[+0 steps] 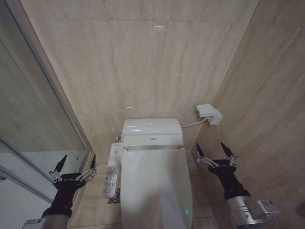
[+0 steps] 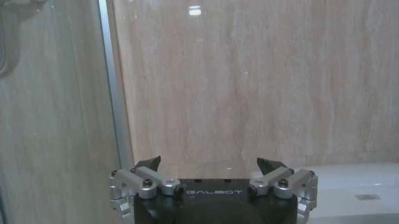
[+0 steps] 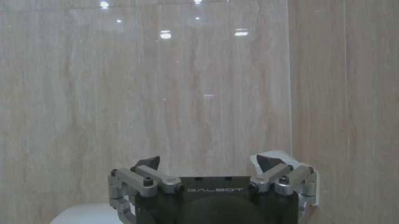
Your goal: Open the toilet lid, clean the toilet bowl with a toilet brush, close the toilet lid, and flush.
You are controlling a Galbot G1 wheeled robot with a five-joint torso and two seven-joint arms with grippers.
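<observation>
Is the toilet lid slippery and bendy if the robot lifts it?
The toilet lid looks glossy and reflects light, so it is probably slippery for the black fingertips. It looks like thin, hard plastic, so likely light and stiff. Being closed flat, it probably swings up at the back rather than lifting free.

White glossy toilet lid (image 1: pixel 155 183) closed flat over the bowl, against the back wall

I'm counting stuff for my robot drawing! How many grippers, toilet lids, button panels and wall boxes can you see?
Grippers: 2, the left gripper and the right gripper, both open and empty.
Toilet lid: 1, closed.
Button panel: 1.
White wall box: 1.
Total: 5.
</observation>
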